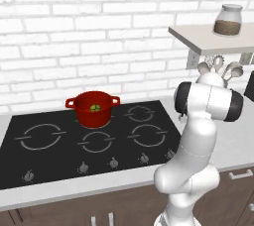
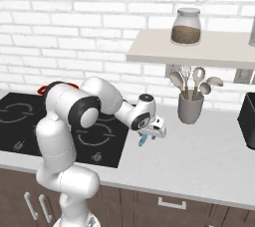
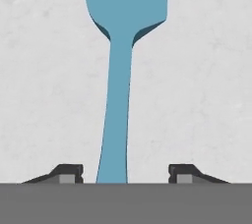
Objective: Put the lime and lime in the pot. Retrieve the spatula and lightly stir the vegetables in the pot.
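In the hand view the spatula [image 3: 118,85] lies on the pale counter [image 3: 206,95], handle running down to 6 o'clock between the 2 fingertips [image 3: 69,173], which stand spread on either side with clear gaps, pinching nothing. The step in hand looks like retrieving the spatula; next the fingers must press onto the handle and lift it.

From the right base view the gripper [image 2: 152,132] hangs low over the counter, at about 8 o'clock from the grey utensil holder [image 2: 191,107].

Farther off, the red pot [image 1: 93,107] sits on the stove [image 1: 49,141] with a lime [image 1: 94,107] inside. A jar [image 2: 186,26] stands on the shelf [image 2: 149,52].
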Robot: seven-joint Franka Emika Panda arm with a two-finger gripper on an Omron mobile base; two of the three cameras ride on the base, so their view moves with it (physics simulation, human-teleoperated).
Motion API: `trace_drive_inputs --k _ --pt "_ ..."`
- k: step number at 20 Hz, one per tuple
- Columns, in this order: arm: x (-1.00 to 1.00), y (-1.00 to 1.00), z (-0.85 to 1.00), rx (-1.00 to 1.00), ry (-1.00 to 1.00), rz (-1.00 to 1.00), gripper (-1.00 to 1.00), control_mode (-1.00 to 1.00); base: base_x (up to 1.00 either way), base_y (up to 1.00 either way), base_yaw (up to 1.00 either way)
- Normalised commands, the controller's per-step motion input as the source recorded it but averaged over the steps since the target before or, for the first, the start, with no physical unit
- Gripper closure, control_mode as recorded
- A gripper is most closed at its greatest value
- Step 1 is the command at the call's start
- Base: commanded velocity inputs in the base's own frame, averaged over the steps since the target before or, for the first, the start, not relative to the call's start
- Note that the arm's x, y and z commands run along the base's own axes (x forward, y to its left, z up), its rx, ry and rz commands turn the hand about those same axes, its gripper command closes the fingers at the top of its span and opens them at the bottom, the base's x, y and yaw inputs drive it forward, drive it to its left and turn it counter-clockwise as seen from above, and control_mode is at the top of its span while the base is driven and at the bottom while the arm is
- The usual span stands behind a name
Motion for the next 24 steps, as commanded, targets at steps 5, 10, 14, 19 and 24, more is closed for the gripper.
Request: trace_drive_inputs --k 5,10,14,19,24 --pt "0.0 0.3 -0.05 0.0 0.0 0.0 1.0 -1.0 0.0 0.0 0.0" --pt "-0.15 0.43 0.08 0.0 0.0 0.0 1.0 -1.0 0.0 0.0 0.0" --pt "-0.39 0.47 0.59 0.0 -0.04 0.0 1.0 -1.0 0.0 0.0 0.0" --pt "-0.3 0.31 0.81 0.0 0.0 0.05 1.0 -1.0 0.0 0.0 0.0" --pt "-0.14 0.29 0.68 0.01 -0.1 0.13 1.0 -1.0 0.0 0.0 0.0"
